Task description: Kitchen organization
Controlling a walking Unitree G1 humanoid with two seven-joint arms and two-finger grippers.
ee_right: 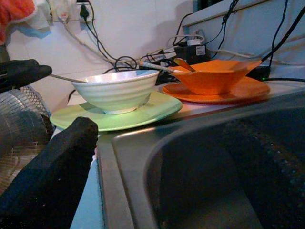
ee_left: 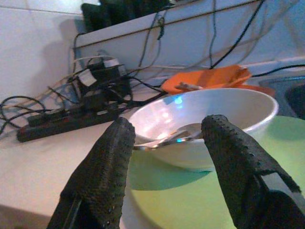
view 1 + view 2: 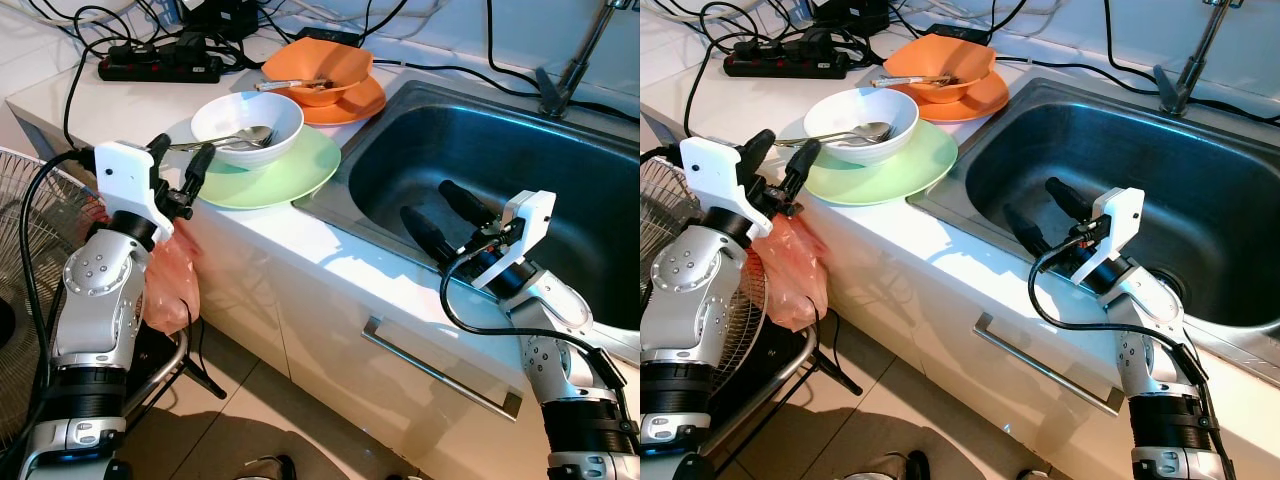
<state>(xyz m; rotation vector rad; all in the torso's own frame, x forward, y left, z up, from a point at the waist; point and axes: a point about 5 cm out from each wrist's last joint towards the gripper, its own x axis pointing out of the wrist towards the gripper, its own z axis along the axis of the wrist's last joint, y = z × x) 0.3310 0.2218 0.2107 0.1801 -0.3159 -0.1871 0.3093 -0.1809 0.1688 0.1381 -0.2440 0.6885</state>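
**A:** Nearest, at 10 o'clock: left gripper (image 3: 182, 163) at the counter edge, fingers spread apart, nothing between them. Handle tip of the shiny metal spoon (image 2: 164, 139) sits in line with the gap in the left wrist view; can't tell if it touches either pad. Crumpled pink plastic bag (image 3: 168, 282) hangs just below that wrist, wire fan guard (image 3: 670, 215) beside it.

**B:** Right side?

**A:** Right gripper (image 3: 438, 218) at 4 o'clock, reaching over the front rim into the stainless steel sink basin (image 3: 560, 170). Fingers apart, empty.

**B:** Dishes?

**A:** On the white countertop (image 3: 60, 105), at 11 o'clock from the sink: ribbed white ceramic bowl (image 3: 247, 124) stands upright on a round pale green plate (image 3: 290, 175), spoon inside it, handle sticking out toward the left gripper. Plate edge lies just beside the sink rim.

**B:** Further back?

**A:** At 12 o'clock, angular orange bowl (image 3: 330, 68) on a round orange plate (image 3: 362, 104), some utensil in it, too small to tell. Behind that, black power strip (image 3: 160, 68) and tangled black cables (image 3: 90, 25). Metal tap base (image 3: 560, 95) at 2 o'clock.
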